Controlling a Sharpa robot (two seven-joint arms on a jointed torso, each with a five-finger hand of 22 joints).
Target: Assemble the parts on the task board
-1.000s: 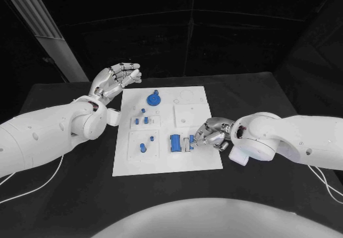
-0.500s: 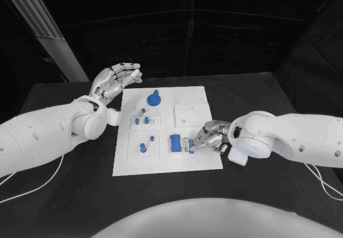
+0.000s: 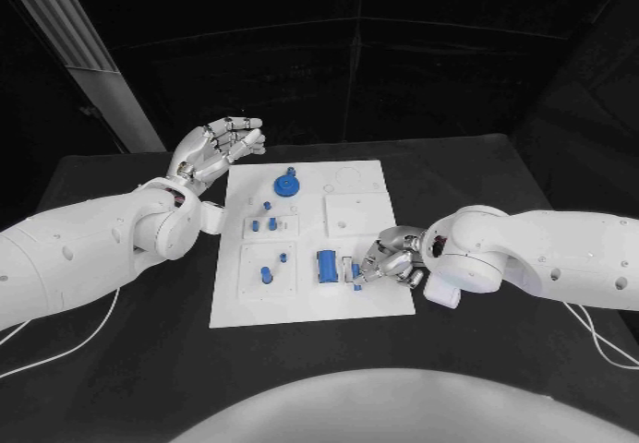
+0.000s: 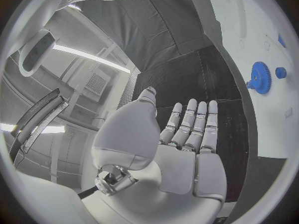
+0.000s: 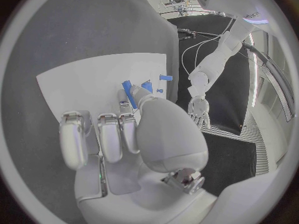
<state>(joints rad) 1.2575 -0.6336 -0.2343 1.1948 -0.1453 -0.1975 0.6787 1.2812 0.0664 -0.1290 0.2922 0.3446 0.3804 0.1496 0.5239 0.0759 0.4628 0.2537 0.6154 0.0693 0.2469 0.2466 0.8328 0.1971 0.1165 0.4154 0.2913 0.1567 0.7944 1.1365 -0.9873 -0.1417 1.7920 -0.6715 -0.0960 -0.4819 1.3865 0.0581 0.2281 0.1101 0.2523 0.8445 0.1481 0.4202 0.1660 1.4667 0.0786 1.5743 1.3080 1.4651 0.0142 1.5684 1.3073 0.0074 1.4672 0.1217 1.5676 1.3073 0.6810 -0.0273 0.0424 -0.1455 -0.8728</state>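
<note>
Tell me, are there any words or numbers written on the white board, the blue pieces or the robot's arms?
None can be read.
The task board carries only faint outlines, no readable letters.
The blue parts, such as the gear, are plain.
On the robot in the right wrist view there is a small dark marking, too small and blurred to read.

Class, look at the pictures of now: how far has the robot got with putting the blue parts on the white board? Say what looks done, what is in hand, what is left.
Done, as it seems: a blue gear and small blue pegs already stand on the task board.
In hand: the right hand works at a small blue part beside the blue block; whether it grips it is unclear.
Left: some recesses on the board look unfilled. The left hand is open, off the board.
</note>
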